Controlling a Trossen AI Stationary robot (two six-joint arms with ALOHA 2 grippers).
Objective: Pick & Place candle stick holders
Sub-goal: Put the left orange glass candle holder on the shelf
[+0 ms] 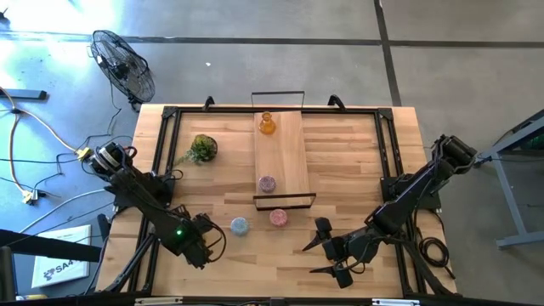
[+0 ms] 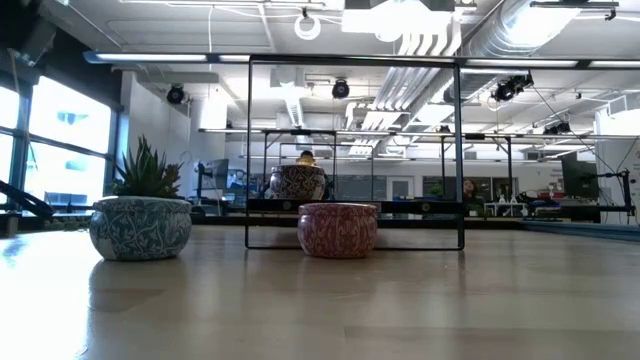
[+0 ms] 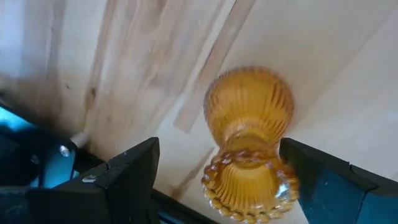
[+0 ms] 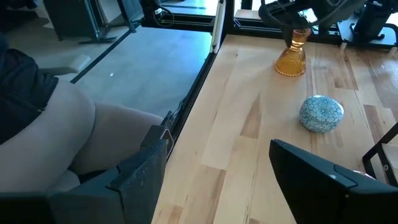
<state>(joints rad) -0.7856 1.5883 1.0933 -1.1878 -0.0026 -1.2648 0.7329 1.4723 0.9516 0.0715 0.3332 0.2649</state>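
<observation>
An amber holder [image 3: 249, 106] stands upright on its base on the table near the front left, and it also shows in the right wrist view [image 4: 292, 57]. My left gripper [image 1: 204, 242] hangs over it, open, with one finger on each side of its beaded top rim [image 3: 249, 190]. My right gripper [image 1: 327, 252] is open and empty near the front edge. A light-blue holder [image 1: 239, 226] and a pink one [image 1: 278, 218] sit on the table. Another pink one [image 1: 267, 184] and an amber one [image 1: 267, 124] sit on the wooden board [image 1: 285, 153]. My left gripper comes at the amber holder from above, pointing down, its fingers [image 3: 134, 168] spread to either side of the top rim. I cannot tell whether a finger touches the rim. The holder stands upright on the table.
A small green potted plant [image 1: 202, 149] stands at the far left. A black wire frame [image 2: 355, 150] stands at the board's near end, and another is at the far end. A black rail [image 1: 157, 144] runs around the table. A pale rounded shape [image 4: 56, 137] shows beyond the near edge.
</observation>
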